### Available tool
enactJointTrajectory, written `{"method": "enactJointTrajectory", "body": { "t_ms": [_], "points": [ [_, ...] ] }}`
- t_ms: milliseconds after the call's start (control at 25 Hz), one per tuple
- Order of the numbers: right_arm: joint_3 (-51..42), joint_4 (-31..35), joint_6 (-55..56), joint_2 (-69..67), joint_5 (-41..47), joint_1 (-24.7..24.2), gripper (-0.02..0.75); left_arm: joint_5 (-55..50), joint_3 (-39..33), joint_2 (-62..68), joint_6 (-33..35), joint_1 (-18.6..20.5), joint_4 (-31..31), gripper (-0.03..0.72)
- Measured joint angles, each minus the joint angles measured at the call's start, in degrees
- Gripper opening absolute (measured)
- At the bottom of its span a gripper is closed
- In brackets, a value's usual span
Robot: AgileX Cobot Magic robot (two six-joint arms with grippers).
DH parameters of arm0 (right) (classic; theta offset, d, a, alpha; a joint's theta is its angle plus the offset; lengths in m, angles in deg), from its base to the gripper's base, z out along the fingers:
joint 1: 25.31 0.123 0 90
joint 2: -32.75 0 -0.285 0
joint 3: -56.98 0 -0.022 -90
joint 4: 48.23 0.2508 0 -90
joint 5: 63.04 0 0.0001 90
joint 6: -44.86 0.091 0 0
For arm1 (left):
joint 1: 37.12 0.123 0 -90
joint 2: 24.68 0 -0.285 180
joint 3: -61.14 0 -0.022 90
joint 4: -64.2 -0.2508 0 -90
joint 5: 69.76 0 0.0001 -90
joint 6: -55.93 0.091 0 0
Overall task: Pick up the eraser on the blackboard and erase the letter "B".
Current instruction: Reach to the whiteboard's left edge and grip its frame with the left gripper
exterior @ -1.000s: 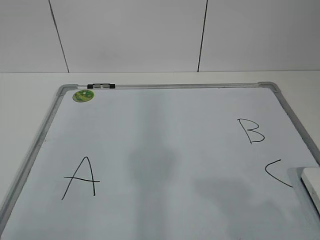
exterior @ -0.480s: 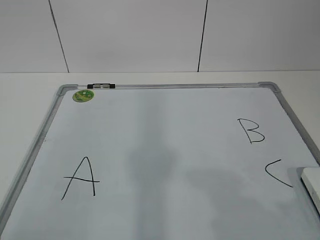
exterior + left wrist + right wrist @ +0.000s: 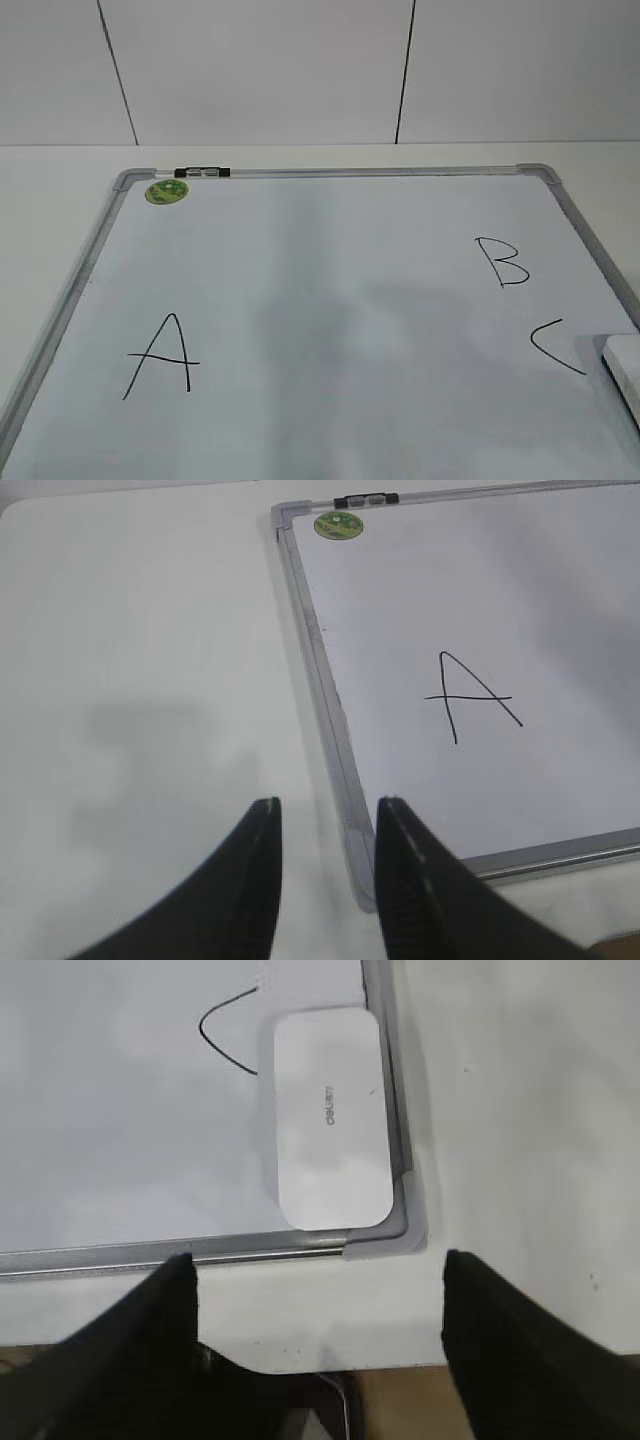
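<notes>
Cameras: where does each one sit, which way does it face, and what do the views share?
Exterior: raised, slanting down over the board toward the wall; A, B, C; no arm shows.
Left wrist: above the table, left of the board; partly open left gripper.
Right wrist: above the board's near right corner, over the eraser; open right gripper.
Shared: A and magnet (exterior, left); eraser and C (exterior, right).

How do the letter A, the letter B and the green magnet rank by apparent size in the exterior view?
1. Letter A, largest, though nearer the camera.
2. Letter B.
3. Green magnet, smallest, and farthest away.
</notes>
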Motion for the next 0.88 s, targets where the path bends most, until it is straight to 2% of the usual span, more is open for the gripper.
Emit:
{"method": "enactJointTrajectory", "body": {
  "t_ms": [200,880],
  "points": [
    [0.22,2.15,1.71,-9.5,0.14,0.0,0.584,0.11,3.42,8.77,0.0,0.0,0.46,0.244],
    [0.57,3.92,2.09,-27.52,-2.81,0.0,0.584,-0.06,23.13,57.77,-1.13,0.0,2.86,0.243]
  ]
}}
